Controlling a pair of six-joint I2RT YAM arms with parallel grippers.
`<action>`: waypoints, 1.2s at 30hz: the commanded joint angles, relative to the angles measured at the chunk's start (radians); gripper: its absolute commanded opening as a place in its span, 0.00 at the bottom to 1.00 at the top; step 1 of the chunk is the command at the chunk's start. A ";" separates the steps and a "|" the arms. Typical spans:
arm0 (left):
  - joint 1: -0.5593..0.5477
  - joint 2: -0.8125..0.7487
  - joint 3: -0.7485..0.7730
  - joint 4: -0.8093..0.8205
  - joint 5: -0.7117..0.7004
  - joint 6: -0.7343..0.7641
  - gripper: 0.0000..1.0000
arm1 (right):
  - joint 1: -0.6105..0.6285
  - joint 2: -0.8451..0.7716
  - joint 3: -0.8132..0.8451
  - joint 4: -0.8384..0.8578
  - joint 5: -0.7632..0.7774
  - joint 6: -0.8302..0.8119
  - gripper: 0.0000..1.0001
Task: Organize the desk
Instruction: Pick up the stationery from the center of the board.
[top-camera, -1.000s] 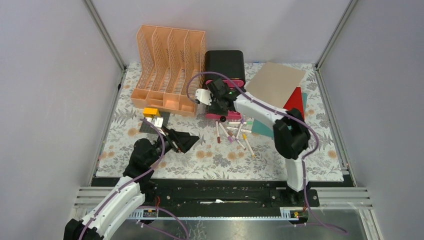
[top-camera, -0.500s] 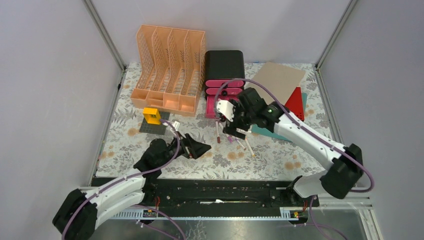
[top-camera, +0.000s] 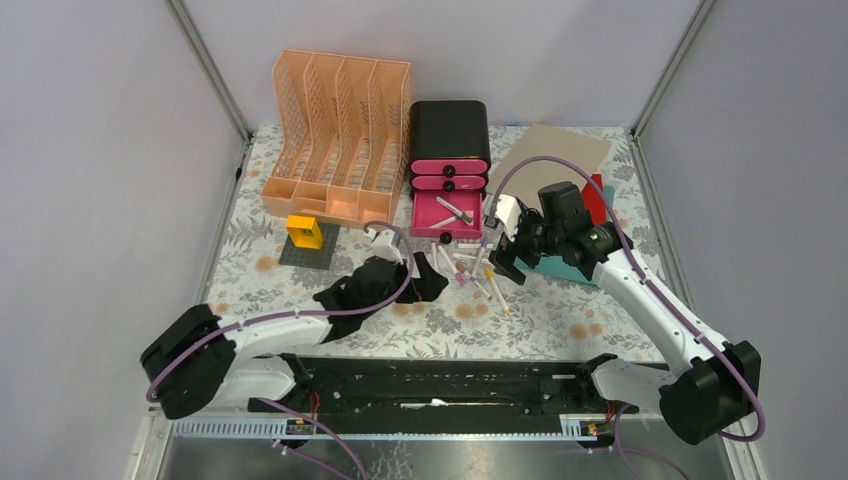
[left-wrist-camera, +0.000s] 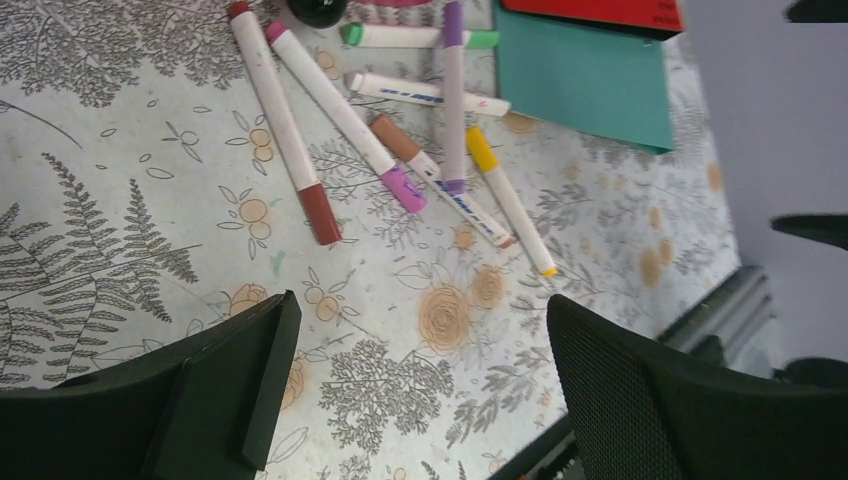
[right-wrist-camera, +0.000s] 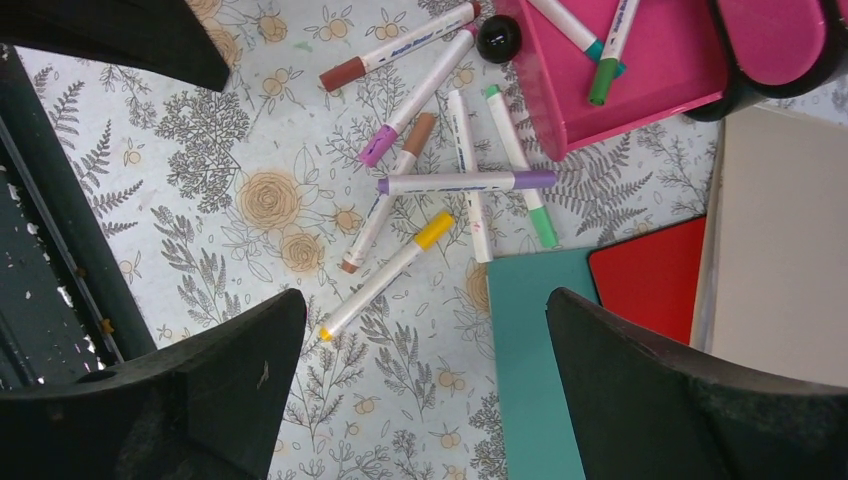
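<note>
My left black two-finger gripper (top-camera: 408, 278) reaches low to the frame's centre, jaws spread wide. My right black two-finger gripper (top-camera: 503, 250) hangs right of centre, jaws equally wide, holding nothing.

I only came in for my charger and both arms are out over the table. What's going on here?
Two robot arms are tidying the fern-and-flower cloth-covered desk. The left pincer and right pincer hang open and empty near a scatter of coloured felt-tip markers. The pink bottom drawer of the black box stands pulled out with two markers lying in it. The rest are not yet put away.
</note>
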 joint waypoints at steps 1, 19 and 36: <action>-0.045 0.094 0.117 -0.095 -0.185 0.010 0.99 | -0.013 -0.008 -0.021 0.048 -0.033 0.000 0.97; -0.083 0.532 0.504 -0.415 -0.389 0.074 0.70 | -0.020 -0.004 -0.036 0.058 -0.022 -0.009 0.97; -0.019 0.715 0.658 -0.479 -0.348 0.156 0.34 | -0.029 -0.012 -0.040 0.057 -0.023 -0.014 0.98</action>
